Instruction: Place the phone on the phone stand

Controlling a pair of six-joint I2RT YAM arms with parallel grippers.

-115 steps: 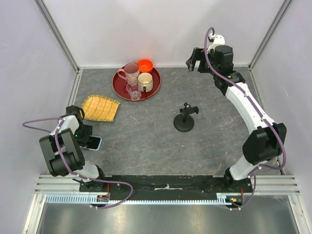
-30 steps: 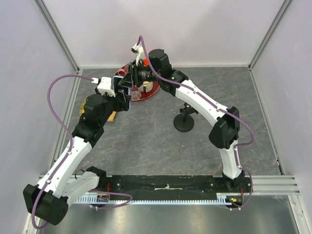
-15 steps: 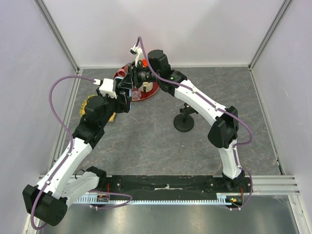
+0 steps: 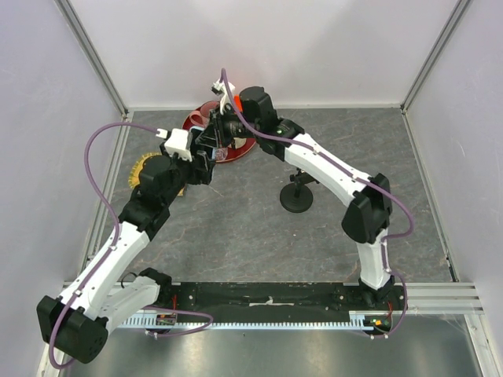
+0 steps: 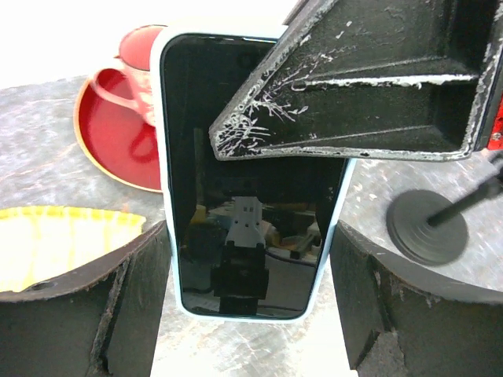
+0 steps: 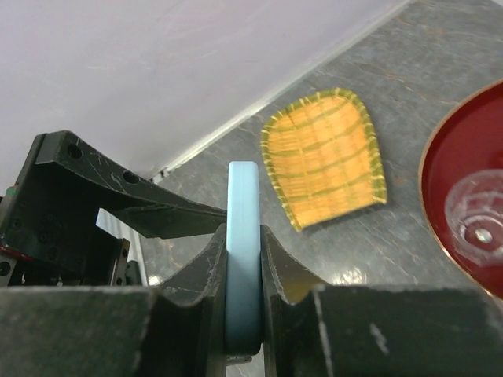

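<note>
The phone (image 5: 244, 236), dark screen with a light blue rim, is held in the air between both arms over the back left of the table. My left gripper (image 5: 250, 236) is shut across its width, a finger against each long side. My right gripper (image 6: 242, 236) is shut on the phone's (image 6: 244, 196) far end, pinching its front and back faces; one of its fingers (image 5: 354, 86) covers the upper screen. From above, the two grippers meet at the phone (image 4: 211, 149). The black phone stand (image 4: 297, 192) stands apart at mid-table, with its disc base (image 5: 428, 228) showing.
A red tray (image 4: 195, 122) with a mug (image 5: 141, 71) and a clear cup (image 6: 475, 212) lies just behind the grippers. A yellow woven mat (image 6: 322, 157) lies at the left, under my left arm. White walls enclose the table.
My right gripper has closed onto the phone's far end in the last second. Earlier, my left gripper lifted the phone from the table's left edge and the right arm swung over from the far right.
</note>
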